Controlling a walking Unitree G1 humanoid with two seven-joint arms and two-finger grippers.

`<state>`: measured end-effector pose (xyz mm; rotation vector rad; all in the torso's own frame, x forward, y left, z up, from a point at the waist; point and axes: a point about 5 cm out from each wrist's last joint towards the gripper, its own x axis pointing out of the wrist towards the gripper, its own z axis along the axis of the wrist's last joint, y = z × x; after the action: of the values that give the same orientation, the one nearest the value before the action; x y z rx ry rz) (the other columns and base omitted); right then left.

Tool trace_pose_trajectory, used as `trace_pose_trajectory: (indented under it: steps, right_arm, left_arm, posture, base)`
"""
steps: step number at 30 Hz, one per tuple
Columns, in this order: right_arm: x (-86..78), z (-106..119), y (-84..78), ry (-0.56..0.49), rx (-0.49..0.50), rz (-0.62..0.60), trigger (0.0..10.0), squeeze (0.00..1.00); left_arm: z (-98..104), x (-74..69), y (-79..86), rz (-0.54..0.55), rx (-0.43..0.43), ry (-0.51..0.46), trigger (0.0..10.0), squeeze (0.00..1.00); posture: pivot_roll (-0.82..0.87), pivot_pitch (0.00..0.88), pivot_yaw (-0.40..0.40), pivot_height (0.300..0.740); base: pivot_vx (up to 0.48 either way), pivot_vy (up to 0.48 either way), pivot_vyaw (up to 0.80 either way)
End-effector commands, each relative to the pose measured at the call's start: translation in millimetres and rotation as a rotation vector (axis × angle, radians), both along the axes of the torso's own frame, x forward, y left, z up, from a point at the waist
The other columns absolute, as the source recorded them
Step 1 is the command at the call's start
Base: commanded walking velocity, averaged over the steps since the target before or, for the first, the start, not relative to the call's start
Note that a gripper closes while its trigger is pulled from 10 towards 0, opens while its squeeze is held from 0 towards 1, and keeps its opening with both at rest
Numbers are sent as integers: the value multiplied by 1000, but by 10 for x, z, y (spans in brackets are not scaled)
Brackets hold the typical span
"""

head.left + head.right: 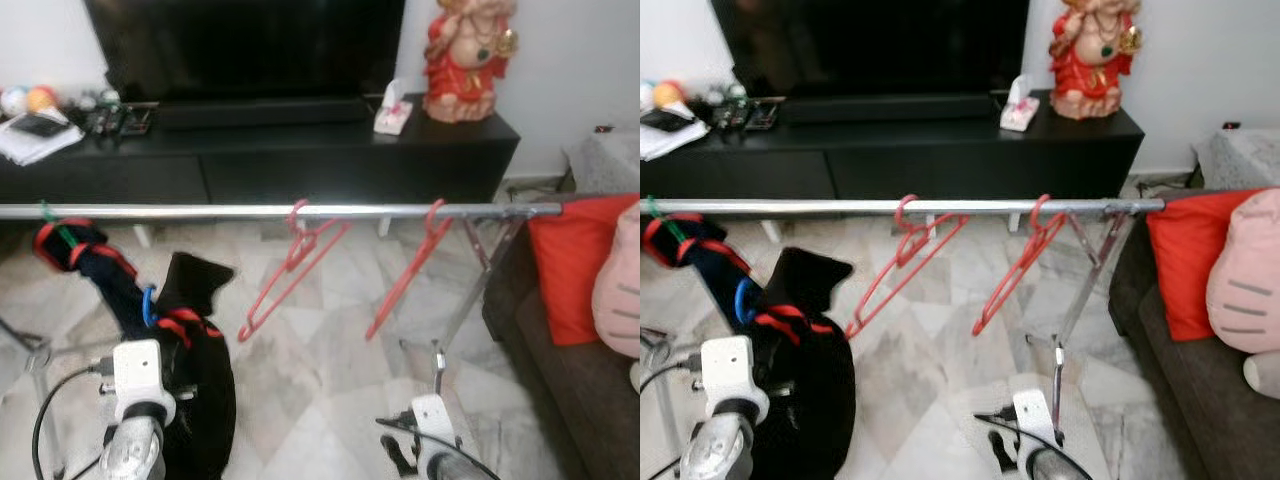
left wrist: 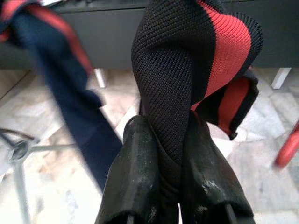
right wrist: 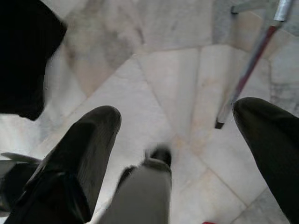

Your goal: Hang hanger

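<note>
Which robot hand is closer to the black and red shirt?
The left. Its end effector is shut on the black and red shirt, which hangs from the rail. The right end effector is open over the floor, apart from the shirt.

A pale marble tile floor point(image 1: 330, 340) runs to a long black low cabinet point(image 1: 300, 160) against a white wall point(image 1: 570, 60); a dark grey sofa point(image 1: 570, 370) sits alongside.

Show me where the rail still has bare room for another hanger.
The rail is bare between the hung garment at its left end and the first red hanger. A shorter gap separates the first hanger from the second red hanger. The right end, by the frame joint, is crowded.
</note>
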<state>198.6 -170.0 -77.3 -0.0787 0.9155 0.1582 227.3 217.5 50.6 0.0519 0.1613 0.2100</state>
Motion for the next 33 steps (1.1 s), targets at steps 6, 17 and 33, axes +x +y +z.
trace_pose_trajectory:
  steps: [6, 17, 33]
  right_arm:
    - [30, 16, -19, -3, -11, -1, 10000, 0]
    - [21, 15, -35, -9, -8, -1, 10000, 0]
    - [-41, -23, 30, 5, -5, 8, 10000, 0]
  left_arm:
    - [85, 25, 40, -12, 32, -36, 10000, 0]
    - [151, 23, 64, -22, 45, -80, 10000, 0]
    - [222, 107, 124, 8, 46, -101, 10000, 0]
  posture:
    - [-120, 0, 9, 740]
    - [-120, 0, 8, 740]
    - [-119, 0, 3, 740]
  base:
    - [363, 0, 0]
    - [257, 0, 0]
    - [0, 0, 0]
